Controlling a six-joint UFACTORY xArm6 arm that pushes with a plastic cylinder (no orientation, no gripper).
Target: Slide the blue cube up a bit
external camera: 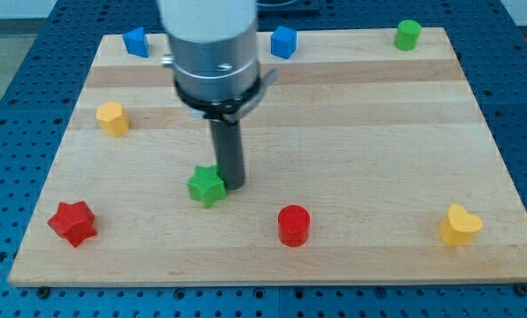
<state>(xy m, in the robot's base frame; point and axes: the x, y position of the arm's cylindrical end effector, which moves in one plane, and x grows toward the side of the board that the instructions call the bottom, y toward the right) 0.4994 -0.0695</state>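
The blue cube (283,41) sits near the top edge of the wooden board, just right of the arm's grey body. My tip (232,185) rests on the board far below the cube, touching or almost touching the right side of a green star block (207,185). A second blue block (137,41) of unclear shape sits at the top left.
A green cylinder (408,34) is at the top right. A yellow block (112,118) is at the left. A red star (73,223) is at the bottom left, a red cylinder (293,224) at the bottom middle, a yellow heart (460,224) at the bottom right.
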